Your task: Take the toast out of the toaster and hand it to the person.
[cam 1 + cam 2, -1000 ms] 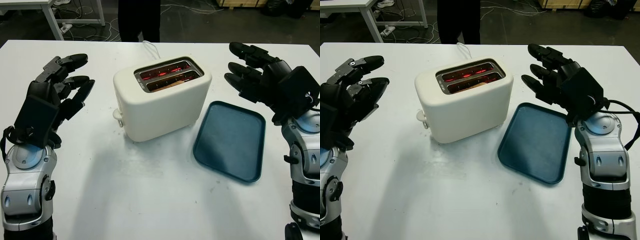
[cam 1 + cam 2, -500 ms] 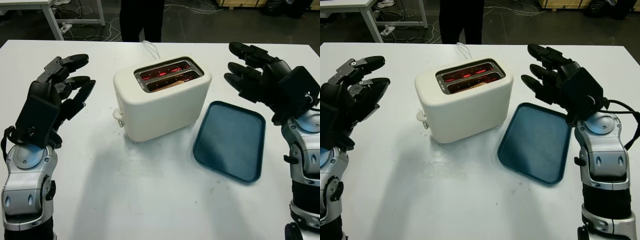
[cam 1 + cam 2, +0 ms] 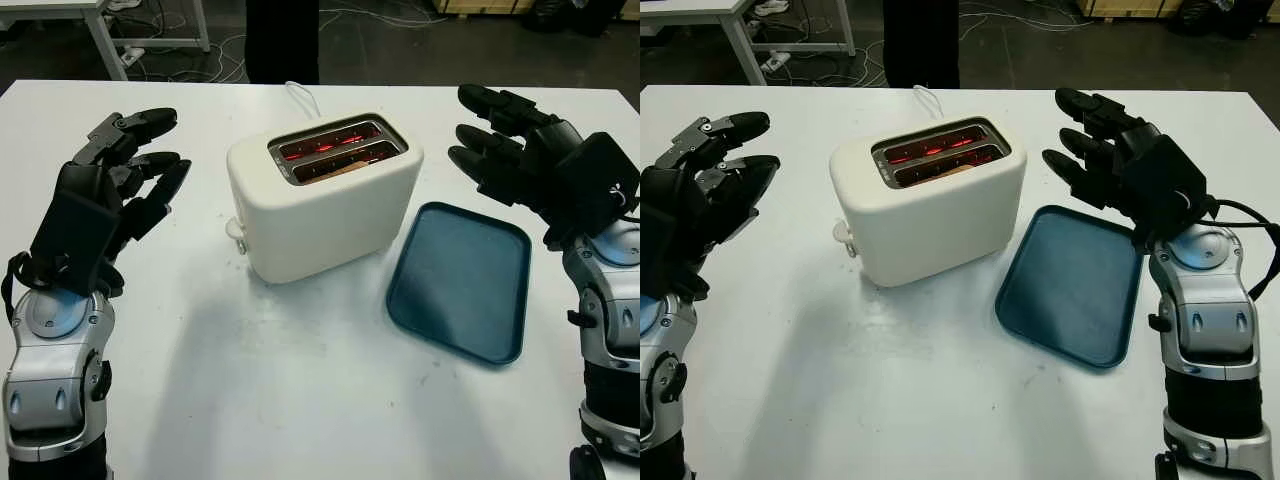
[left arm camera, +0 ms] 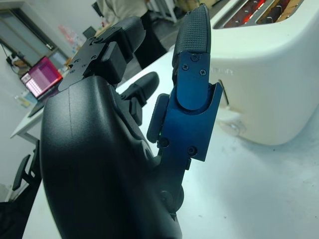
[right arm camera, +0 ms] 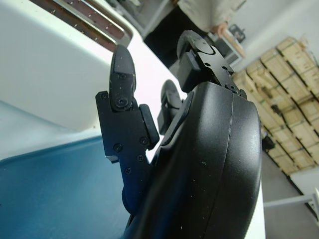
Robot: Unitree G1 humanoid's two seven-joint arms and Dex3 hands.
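Nothing done yet. Toast (image 3: 345, 168) down in glowing toaster (image 3: 322, 200). Left robot hand (image 3: 115, 190) and right robot hand (image 3: 520, 160) empty, flanking it. Extraction and handover outstanding.

Person (image 3: 282, 40) beyond the table cut off above the legs; toast (image 3: 345, 167) perhaps sunk in the toaster (image 3: 325, 200) slot.

Left hand (image 3: 115, 185) and right hand (image 3: 525, 160): black shells, three segmented fingers, small screws at the joints. Forearms silver-grey with black joints; black cable beside right wrist.
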